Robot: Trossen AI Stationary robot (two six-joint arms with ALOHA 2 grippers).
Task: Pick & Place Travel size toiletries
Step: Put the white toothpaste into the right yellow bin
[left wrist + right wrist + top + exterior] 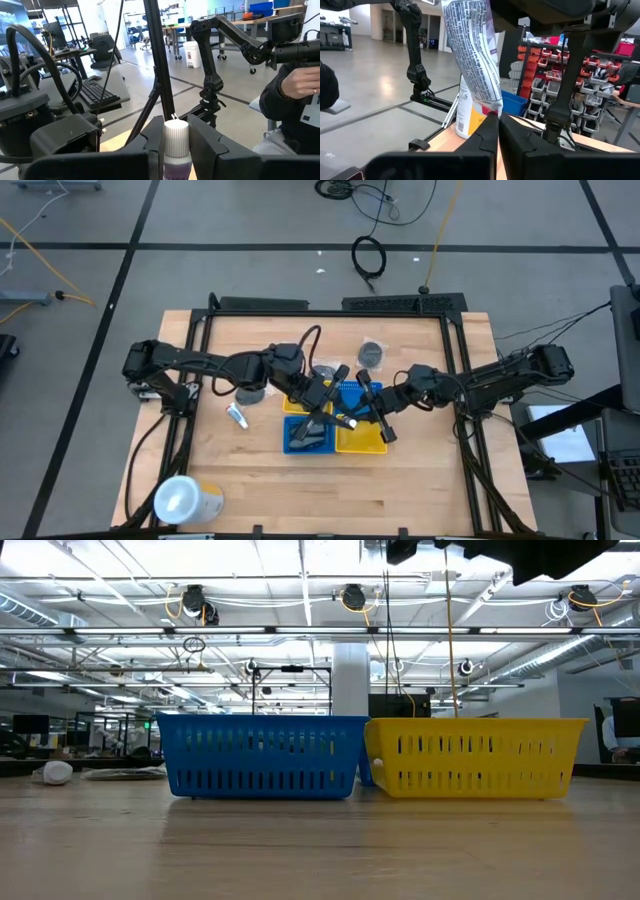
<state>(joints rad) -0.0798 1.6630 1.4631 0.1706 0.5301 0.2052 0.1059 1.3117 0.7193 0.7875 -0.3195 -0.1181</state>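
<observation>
My left gripper [333,417] hovers over the blue tray [300,442], shut on a small tube with a white ribbed cap [176,137] and a purple body. My right gripper [384,427] is above the yellow tray [362,444], shut on a white printed tube [472,55] that rises from its fingers. Both hold the same tube. Another little white tube [237,415] lies on the wood left of the trays. A dark round piece in clear wrap [370,352] lies toward the far edge. My left gripper [176,150] pinches the tube between its two fingers by the cap. The cap sits between the fingertips, and the tube is lifted clear of the trays. My right gripper [498,120] pinches the flat crimped end [490,107] of the printed tube at its fingertips. The tube stands up from the fingers, tilted, and is clear of the table.
Two more trays, blue [352,390] and yellow [293,404], sit behind the near pair. A large white-topped yellow cylinder [186,500] lies at the near left corner. In the low view the blue basket [262,755] and the yellow basket [475,755] stand side by side. A person's hand [302,82] shows beyond the table.
</observation>
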